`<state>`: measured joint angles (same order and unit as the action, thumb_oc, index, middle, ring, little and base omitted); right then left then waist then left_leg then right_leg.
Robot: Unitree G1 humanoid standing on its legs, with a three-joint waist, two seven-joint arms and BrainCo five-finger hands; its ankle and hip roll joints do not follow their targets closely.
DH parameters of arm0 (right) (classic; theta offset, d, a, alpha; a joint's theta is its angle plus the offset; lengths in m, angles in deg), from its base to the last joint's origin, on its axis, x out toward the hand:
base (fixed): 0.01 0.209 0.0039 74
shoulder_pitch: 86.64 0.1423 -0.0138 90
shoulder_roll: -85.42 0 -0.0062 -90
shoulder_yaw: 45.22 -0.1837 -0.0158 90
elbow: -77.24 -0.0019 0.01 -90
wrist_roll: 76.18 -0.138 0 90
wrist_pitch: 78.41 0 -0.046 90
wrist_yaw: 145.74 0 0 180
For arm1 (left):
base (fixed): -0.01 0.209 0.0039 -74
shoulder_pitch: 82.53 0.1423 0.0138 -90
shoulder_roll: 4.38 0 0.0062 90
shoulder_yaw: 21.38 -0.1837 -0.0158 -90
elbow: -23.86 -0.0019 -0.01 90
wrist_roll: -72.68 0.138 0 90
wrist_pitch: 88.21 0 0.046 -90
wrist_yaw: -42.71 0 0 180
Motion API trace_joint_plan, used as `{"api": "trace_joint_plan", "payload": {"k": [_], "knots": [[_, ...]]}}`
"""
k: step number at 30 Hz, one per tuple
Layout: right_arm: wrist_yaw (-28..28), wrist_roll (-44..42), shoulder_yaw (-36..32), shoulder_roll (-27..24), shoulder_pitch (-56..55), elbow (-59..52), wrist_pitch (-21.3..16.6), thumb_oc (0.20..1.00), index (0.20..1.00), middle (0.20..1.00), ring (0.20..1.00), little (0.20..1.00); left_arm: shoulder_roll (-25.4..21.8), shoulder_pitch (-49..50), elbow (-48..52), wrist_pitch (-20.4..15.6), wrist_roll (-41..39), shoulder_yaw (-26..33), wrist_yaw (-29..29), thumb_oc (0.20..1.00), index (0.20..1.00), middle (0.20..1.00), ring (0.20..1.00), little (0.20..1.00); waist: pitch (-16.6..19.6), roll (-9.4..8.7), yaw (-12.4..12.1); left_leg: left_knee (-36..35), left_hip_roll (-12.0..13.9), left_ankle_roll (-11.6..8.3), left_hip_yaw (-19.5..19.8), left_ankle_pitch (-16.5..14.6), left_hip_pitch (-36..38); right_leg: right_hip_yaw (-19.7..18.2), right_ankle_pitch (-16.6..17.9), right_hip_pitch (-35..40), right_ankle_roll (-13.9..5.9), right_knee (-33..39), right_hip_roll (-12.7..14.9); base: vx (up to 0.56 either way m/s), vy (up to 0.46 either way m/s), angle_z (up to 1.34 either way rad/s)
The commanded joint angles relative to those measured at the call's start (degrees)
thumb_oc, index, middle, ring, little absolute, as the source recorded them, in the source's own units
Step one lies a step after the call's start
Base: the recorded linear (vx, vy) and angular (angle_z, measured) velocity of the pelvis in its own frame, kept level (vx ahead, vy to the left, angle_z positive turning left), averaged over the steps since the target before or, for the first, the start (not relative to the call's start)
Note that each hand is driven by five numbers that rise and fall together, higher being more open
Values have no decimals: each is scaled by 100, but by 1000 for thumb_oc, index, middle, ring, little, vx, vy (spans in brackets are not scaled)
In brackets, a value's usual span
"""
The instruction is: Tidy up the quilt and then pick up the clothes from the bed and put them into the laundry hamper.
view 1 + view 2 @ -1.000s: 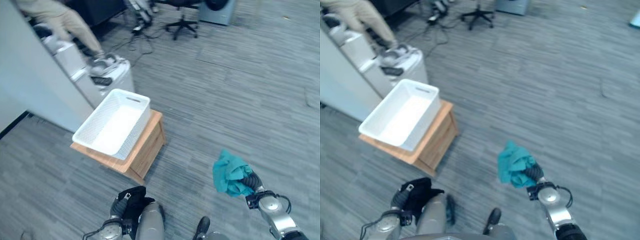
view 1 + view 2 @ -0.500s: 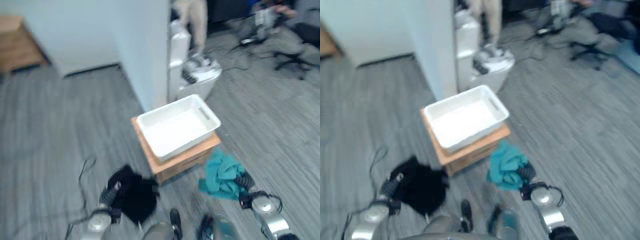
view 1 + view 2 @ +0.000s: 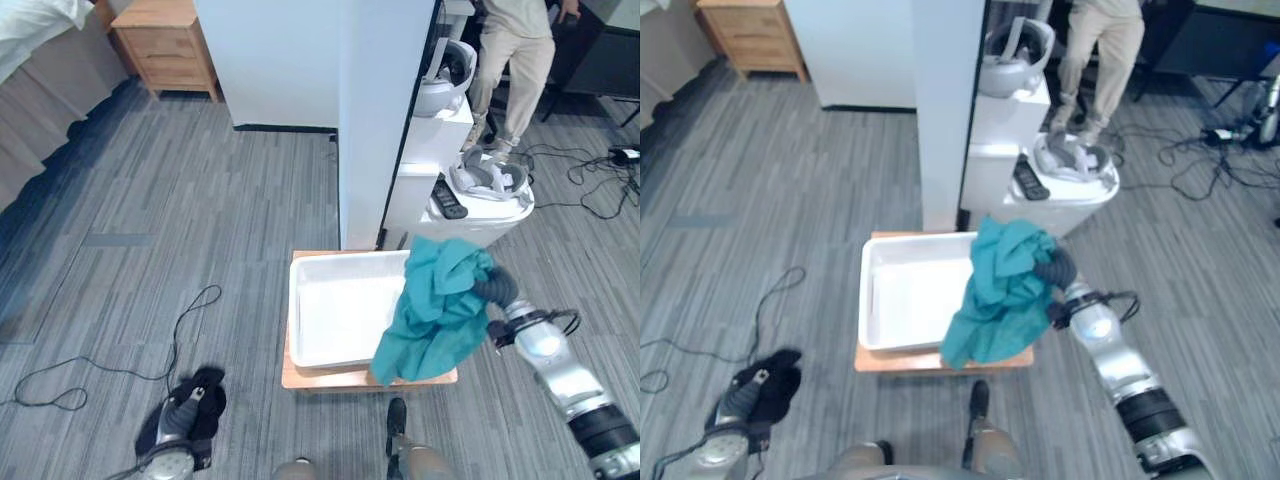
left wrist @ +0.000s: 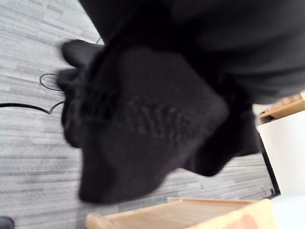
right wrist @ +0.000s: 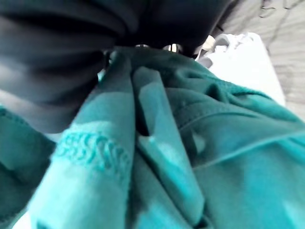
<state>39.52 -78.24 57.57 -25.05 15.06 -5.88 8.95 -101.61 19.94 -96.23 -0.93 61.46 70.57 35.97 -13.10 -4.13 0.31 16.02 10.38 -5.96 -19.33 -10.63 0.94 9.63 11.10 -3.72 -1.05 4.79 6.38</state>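
Fingers of my right hand (image 3: 492,288) are gripping teal clothes (image 3: 432,308) at the hamper's (image 3: 335,310) 3 o'clock rim; left hand (image 3: 184,418) is clutching black clothes (image 4: 143,124). I'm centering before dropping.

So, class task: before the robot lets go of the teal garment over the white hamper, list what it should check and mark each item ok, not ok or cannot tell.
1. Right hand grips the teal garment: ok, cloth bunched at the hand.
2. Garment over the white hamper: not ok, it drapes across the hamper's right rim and part hangs outside.
3. Hamper seated on the wooden stand: ok.
4. Hamper has room: ok, its visible inside is bare.
5. Left hand holds the black garment: ok, held low by the floor.
6. Person clear of the drop: ok, standing beyond the white cabinet.
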Motion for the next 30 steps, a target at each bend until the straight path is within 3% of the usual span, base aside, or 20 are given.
{"api": "trace_joint_plan", "payload": {"k": [1, 2, 3, 5, 7, 10, 20, 21, 22, 27, 30], "knots": [[198, 189, -171, -241, 941, -555, -420, 200, 200, 200, 200, 200, -345, -435, -194, -430, -274, -41, 32, 200, 200, 200, 200, 200, -215, 134, -20, -836, 39, 34, 69, 892, -97, 244, -1121, 749, -642, 21, 415, 145, -162, 40], [180, 181, -101, -242, 987, -602, -441, 200, 200, 200, 200, 200, -381, -423, -239, -443, -300, -48, 29, 200, 200, 200, 200, 200, -227, 164, -57, -906, -185, 87, 211, 831, -246, 249, -1138, 746, -650, 21, 354, 48, -61, -39], [180, 180, -99, -240, 992, -601, -441, 200, 200, 200, 200, 200, -382, -425, -241, -444, -300, -45, 30, 200, 200, 200, 200, 200, -204, 157, -48, -920, -195, 94, 215, 854, -274, 253, -1128, 715, -650, 21, 361, 53, -48, -51], [69, 268, 46, -384, 1283, -616, -468, 200, 200, 200, 200, 200, -441, -400, -327, -407, -300, -103, 160, 200, 200, 200, 200, 200, -173, 300, -25, -1437, -148, 78, -16, 964, -98, 382, -1175, 669, -666, 21, 261, 68, -3, -39], [91, 232, 245, -329, 1560, -500, -477, 200, 200, 200, 200, 200, -503, -445, -439, -432, -310, -116, 161, 200, 200, 200, 200, 200, -185, 325, -70, -1646, -189, 48, 81, 1078, -11, 339, -1157, 592, -666, 21, 216, 26, -8, -30], [100, 179, 550, -305, 1895, -209, -467, 200, 200, 200, 200, 200, -630, -624, -493, -503, -357, -255, 182, 200, 200, 200, 200, 200, -221, 366, -76, -2031, -78, -42, -109, 1328, 108, 438, -1085, 452, -682, 21, 199, 26, -45, 1], [-28, 635, 953, 101, 1440, 718, -360, 200, 200, 200, 200, 200, -657, -802, -239, -658, -534, -252, 177, 200, 200, 200, 200, 200, -301, 617, -166, -2102, 19, -142, -29, 1429, 81, 617, -1088, 421, -690, 21, 239, 32, -2, 7], [4, 801, 1061, 120, 1501, 963, -320, 517, 517, 517, 517, 517, -725, -882, -153, -719, -555, -260, 164, 200, 200, 200, 200, 200, -298, 638, -180, -2102, 30, -155, -2, 1437, 73, 640, -1100, 436, -689, 21, 239, 8, -16, 21], [46, 1039, 1206, 116, 1612, 1224, -299, 1000, 1000, 1000, 1000, 1000, -801, -1000, -41, -779, -619, -266, 162, 200, 200, 200, 200, 200, -302, 650, -193, -2102, 33, -166, 26, 1440, 71, 652, -1114, 455, -686, 21, 240, 4, -20, 25], [153, 2334, 1370, -483, 1738, 894, -218, 1000, 1000, 1000, 1000, 1000, -1393, -1469, 846, -1178, -768, -35, 97, 200, 200, 200, 200, 200, -219, 653, -153, -2102, 46, -191, 197, 1409, 157, 713, -1187, 648, -670, 21, 232, 6, -13, 21], [283, 2996, 1213, -659, 1423, 563, -317, 1000, 1000, 1000, 1000, 1000, -1442, -1483, 1261, -1319, -701, 195, -23, 200, 200, 200, 200, 200, -104, 597, -87, -2102, 17, -160, 219, 1319, 270, 671, -1203, 732, -674, 21, 232, -1, 2, 6]]}}
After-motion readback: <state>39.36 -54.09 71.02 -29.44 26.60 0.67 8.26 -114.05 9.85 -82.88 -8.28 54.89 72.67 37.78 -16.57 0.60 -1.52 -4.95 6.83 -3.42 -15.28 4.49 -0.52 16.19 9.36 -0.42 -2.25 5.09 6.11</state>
